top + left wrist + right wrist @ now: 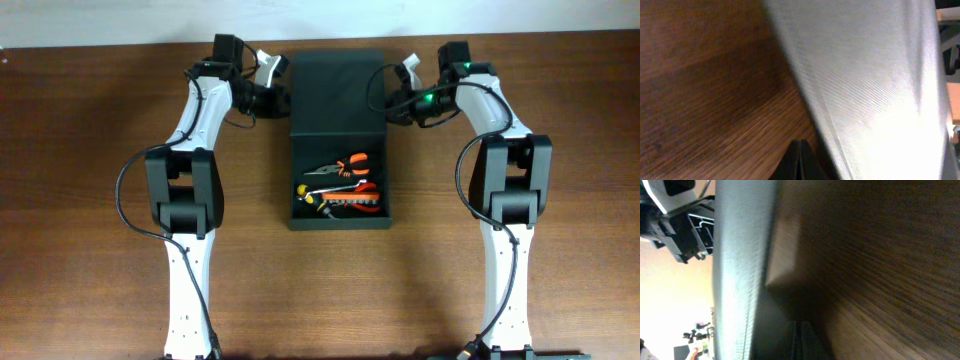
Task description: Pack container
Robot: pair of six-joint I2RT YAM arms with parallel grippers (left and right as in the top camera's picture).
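Container centred on table, flap open, tools loaded inside. Flap flanked by left gripper and right gripper, likely positioned for closing. Finger state of both: closed.

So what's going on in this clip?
Both arms reach to the container, whose tray holds orange-handled pliers and other hand tools. The left gripper sits at one side of the open lid, the right gripper at the other. The lid is not yet closed; whether either gripper actually grips it cannot be told.
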